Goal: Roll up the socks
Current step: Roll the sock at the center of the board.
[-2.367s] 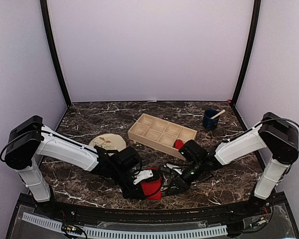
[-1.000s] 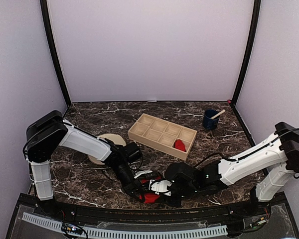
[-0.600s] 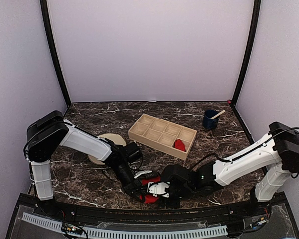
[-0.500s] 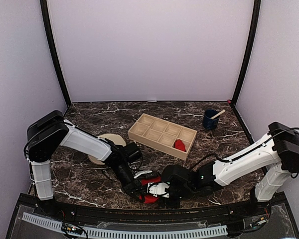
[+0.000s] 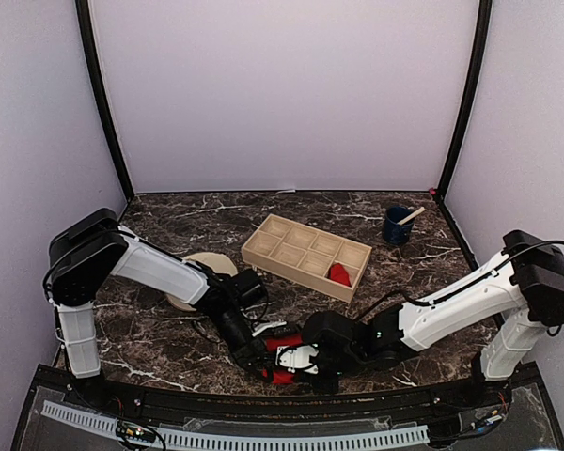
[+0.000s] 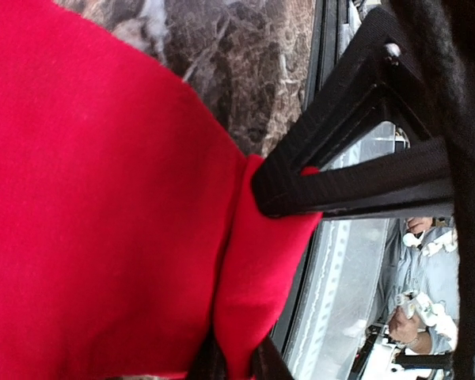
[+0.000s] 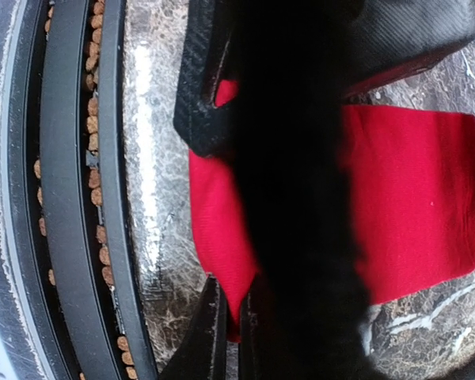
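- Sock [image 5: 280, 375], red and bunched, lies at the near edge of the counter [image 5: 169, 218], caught between the two sets of jaws, which meet head-on over it
- In the left wrist view the sock [image 6: 103, 198] fills the space ahead of the left jaws, and a doubled fold of it runs down between them
- The left jaws are opening slightly around that fold, probably to let go of it while the right jaws hold the cloth
- A black triangular finger, apparently the other arm's, presses into the same fold just beyond the left jaws
- In the right wrist view the sock [image 7: 412, 198] spreads to one side of the right jaws, which are clamped on its thin edge nearest the counter's rim; a grip on the edge suits a rolling turn
- The cloth looks loose and fairly flat, so the roll seems barely begun and is not yet a compact bundle
- The left arm [image 5: 160, 268] and right arm [image 5: 451, 305] both reach low and inward, which keeps the two sets of jaws working close together
- A second sock [image 5: 338, 273] sits well beyond both sets of jaws in a near compartment of the wooden tray [image 5: 282, 237]; whether it is rolled I cannot tell
- The plate [image 5: 207, 260] lies behind the left arm and the blue mug [image 5: 395, 227] stands far beyond the right jaws, both clear of the work
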Motion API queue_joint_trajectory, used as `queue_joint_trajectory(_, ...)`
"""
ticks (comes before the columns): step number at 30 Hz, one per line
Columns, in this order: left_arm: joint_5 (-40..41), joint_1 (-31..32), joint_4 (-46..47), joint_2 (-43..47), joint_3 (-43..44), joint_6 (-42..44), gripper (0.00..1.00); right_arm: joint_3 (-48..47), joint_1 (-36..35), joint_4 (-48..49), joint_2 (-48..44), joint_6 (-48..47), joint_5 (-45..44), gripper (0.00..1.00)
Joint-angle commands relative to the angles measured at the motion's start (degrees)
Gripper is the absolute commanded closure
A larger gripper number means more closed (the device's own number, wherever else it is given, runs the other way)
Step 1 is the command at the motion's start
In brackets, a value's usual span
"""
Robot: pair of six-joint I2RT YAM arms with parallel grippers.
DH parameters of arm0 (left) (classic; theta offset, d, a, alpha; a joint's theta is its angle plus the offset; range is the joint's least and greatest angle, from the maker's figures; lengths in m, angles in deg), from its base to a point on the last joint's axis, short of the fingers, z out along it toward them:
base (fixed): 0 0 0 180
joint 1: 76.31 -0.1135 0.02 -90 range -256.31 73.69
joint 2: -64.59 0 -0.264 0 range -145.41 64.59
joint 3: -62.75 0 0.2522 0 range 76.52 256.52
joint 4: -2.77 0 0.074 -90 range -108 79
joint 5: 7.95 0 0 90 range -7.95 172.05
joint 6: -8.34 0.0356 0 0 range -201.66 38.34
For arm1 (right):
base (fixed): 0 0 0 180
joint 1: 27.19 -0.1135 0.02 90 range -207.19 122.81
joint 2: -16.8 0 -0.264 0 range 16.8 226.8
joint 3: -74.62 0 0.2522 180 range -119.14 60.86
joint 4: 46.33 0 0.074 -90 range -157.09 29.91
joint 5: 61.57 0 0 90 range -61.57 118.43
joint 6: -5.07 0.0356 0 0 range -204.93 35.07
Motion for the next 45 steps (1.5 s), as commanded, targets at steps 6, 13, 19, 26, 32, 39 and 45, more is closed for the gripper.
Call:
queue_joint_trajectory(6,5.82,-2.59,7.98,9.97,-5.39,-6.37,0.73,1.03,4.06,2.67,0.76,3.71,7.84,1.00)
queue_joint_trajectory(13,8.95,-2.89,13.08,15.29,-9.30,-8.11,0.68,1.70,9.18,3.23,1.24,6.79,16.55,1.00)
queue_joint_trajectory(19,12.76,-2.72,16.81,19.64,-12.32,-7.82,0.65,3.09,13.83,4.48,2.08,11.40,24.53,1.00)
queue_joint_trajectory(26,20.48,-0.10,17.59,23.58,-13.23,-5.08,0.58,3.93,17.48,6.54,4.39,15.77,33.78,1.00)
queue_joint_trajectory(32,26.34,3.83,15.09,23.51,-11.50,-1.11,0.57,4.29,21.16,8.26,6.35,19.82,40.74,1.00)
queue_joint_trajectory(39,31.67,6.82,13.50,23.33,-10.03,2.93,0.55,4.39,23.14,9.68,7.80,22.91,45.27,1.00)
queue_joint_trajectory(45,33.33,8.21,12.02,21.37,-8.06,6.14,0.53,3.81,23.37,9.06,8.62,23.48,47.07,1.00)
